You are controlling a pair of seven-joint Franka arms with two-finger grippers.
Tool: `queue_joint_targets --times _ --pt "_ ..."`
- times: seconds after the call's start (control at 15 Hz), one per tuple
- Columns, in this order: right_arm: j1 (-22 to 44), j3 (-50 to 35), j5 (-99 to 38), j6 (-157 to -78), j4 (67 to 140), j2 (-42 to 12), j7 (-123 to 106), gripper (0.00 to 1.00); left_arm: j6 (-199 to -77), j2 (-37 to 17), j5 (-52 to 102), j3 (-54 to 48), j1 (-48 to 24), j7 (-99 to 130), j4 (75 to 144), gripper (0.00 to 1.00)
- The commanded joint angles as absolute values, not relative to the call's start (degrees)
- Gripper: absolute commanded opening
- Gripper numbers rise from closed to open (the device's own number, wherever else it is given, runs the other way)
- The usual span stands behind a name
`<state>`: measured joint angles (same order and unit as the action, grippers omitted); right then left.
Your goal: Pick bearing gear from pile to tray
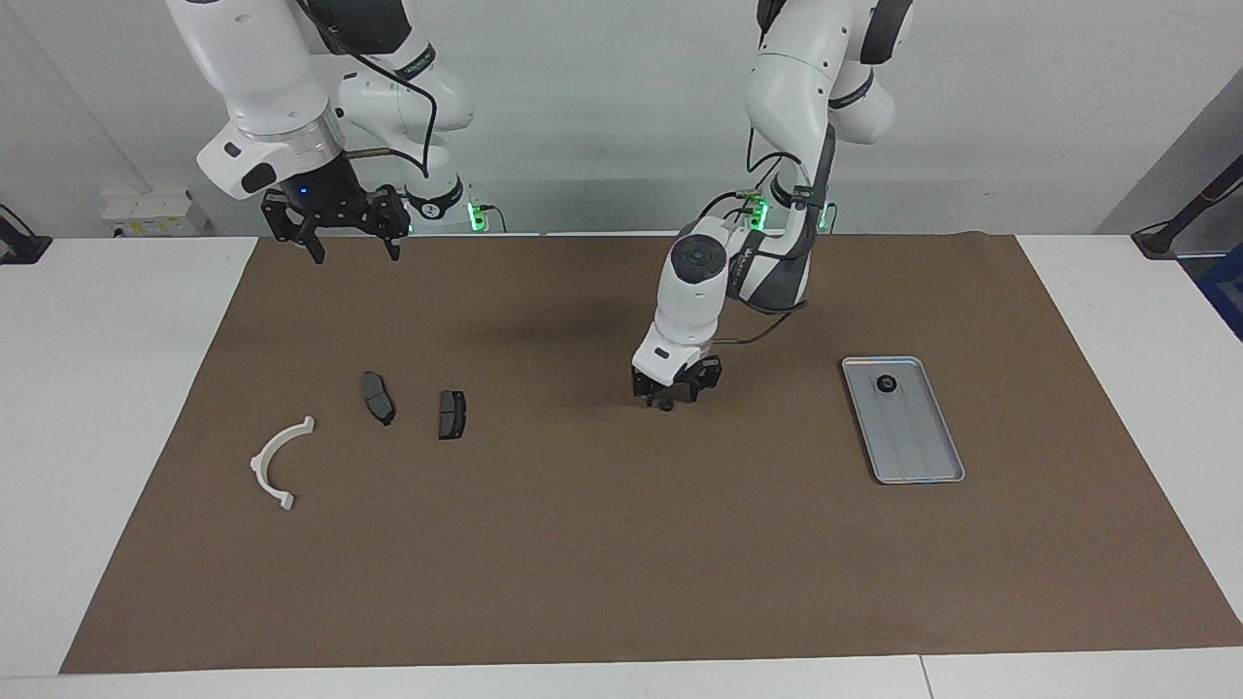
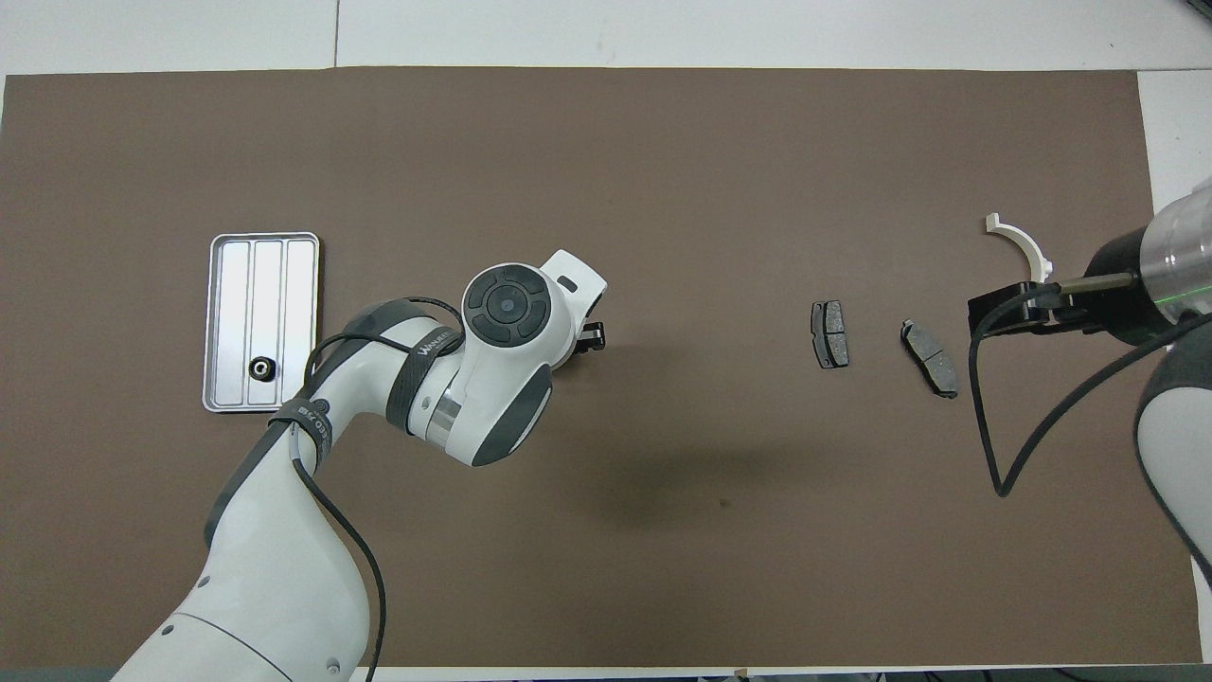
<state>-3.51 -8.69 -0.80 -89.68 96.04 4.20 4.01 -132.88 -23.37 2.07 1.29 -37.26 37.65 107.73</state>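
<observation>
A small black bearing gear [image 1: 666,406] lies on the brown mat mid-table. My left gripper [image 1: 670,393] is down at the mat right over it and straddles it; the overhead view hides both under the arm's wrist [image 2: 507,308]. The silver ribbed tray [image 1: 913,437] lies toward the left arm's end with another black bearing gear [image 1: 886,383] in the end nearest the robots. What is left of the pile lies toward the right arm's end. My right gripper [image 1: 352,248] hangs open and empty, high over the mat's edge by its base.
The pile holds two dark brake pads [image 1: 378,397] [image 1: 452,414] and a white curved bracket [image 1: 279,462]. The mat [image 1: 621,563] is ringed by white table. The right arm's cable [image 2: 989,407] hangs near the pads in the overhead view.
</observation>
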Motion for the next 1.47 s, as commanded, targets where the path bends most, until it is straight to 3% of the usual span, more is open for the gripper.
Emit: queue_joint_targets --times 0.0,0.07,0.13,0.47,0.8,0.94,1.14,1.4 --pt "-4.7 -9.3 -2.2 -89.9 96.3 4.6 3.3 1.00 -134.2 -22.4 2.9 2.2 -38.8 39.2 109.3 0.31" --pt "-4.7 -9.3 -2.2 -89.9 96.3 4.6 3.3 1.00 -134.2 -22.4 2.9 2.2 -38.8 41.0 109.3 0.04" --pt "-4.7 -9.3 -2.2 -89.9 96.3 4.7 3.3 1.00 -134.2 -22.4 2.8 2.2 -39.0 43.7 109.2 0.00" --pt "-4.7 -9.3 -2.1 -91.4 96.3 4.6 3.3 1.00 -128.3 -22.3 1.7 2.7 -37.5 42.8 105.3 0.00" --pt "-5.4 -9.2 -2.1 -91.6 96.3 4.5 3.2 1.00 -113.4 -11.0 1.8 2.6 -23.1 23.2 102.1 0.00" --pt "-5.6 -9.3 -2.1 -91.6 96.3 4.6 2.9 1.00 -111.4 -10.1 2.0 2.6 -15.6 11.4 102.4 0.00" --pt "-5.6 -9.3 -2.1 -91.6 96.4 4.6 2.9 1.00 -115.6 -9.3 2.1 2.6 -4.3 -5.8 106.5 0.00" --pt "-5.7 -9.3 -2.1 -91.6 96.4 4.6 3.1 1.00 -130.7 -13.1 2.1 2.7 -1.2 -10.6 114.1 0.00"
